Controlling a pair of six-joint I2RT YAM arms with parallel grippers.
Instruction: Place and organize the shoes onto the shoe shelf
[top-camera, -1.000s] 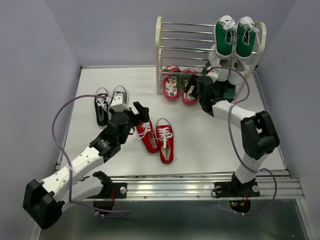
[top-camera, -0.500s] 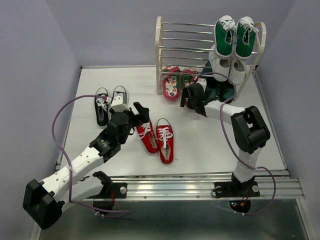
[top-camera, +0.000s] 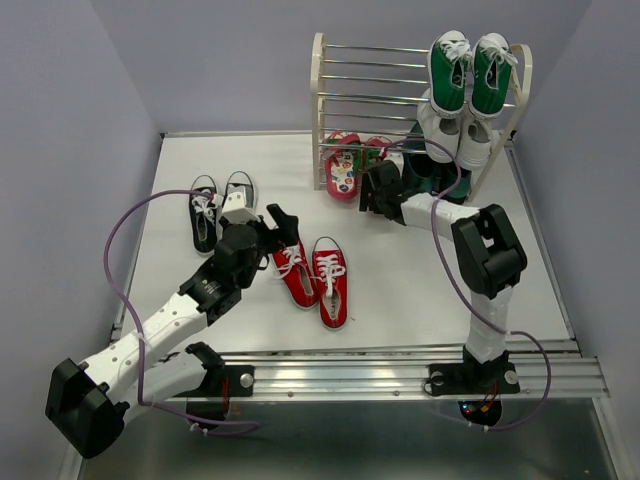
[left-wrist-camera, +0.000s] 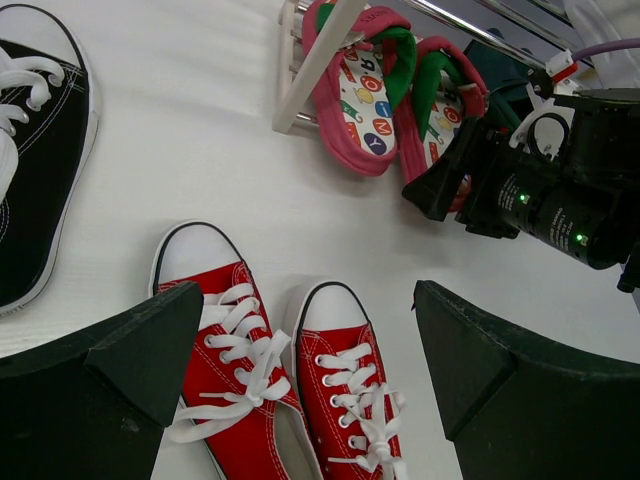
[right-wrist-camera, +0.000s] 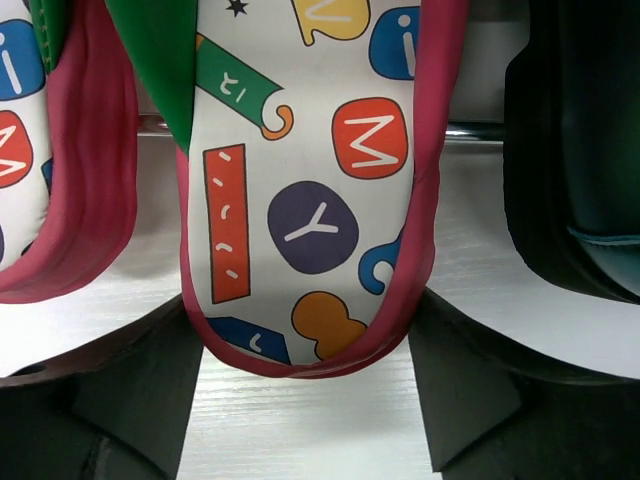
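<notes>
Top view: upright cream-framed shoe shelf (top-camera: 318, 90) with thin silver rods at the far right of the white table (top-camera: 400, 280), green lace-up sneakers (top-camera: 468, 70) and plain white sneakers (top-camera: 455, 135) on its right half. Propped at the lowest left tier, pink-red flip-flops (top-camera: 345, 165) with colourful patterned footbeds, right hand (top-camera: 378, 186) low at their heels. At mid-table, red canvas sneakers (top-camera: 318, 280) with white laces, and further left black canvas sneakers (top-camera: 220, 205), neither yet shelved; left hand (top-camera: 282, 224) just beside the red toes. Left wrist view: spread wide, holding nothing, poised over the red pair; could clip one shoe and skew the pair if lowered off-centre. Right wrist view: closed on either side of one flip-flop's heel, gripping it, a silver rod (right-wrist-camera: 480, 130) behind the footbed. Might drag that sandal off the rod if drawn back while pinching, or knock its neighbour askew if swung sideways.
</notes>
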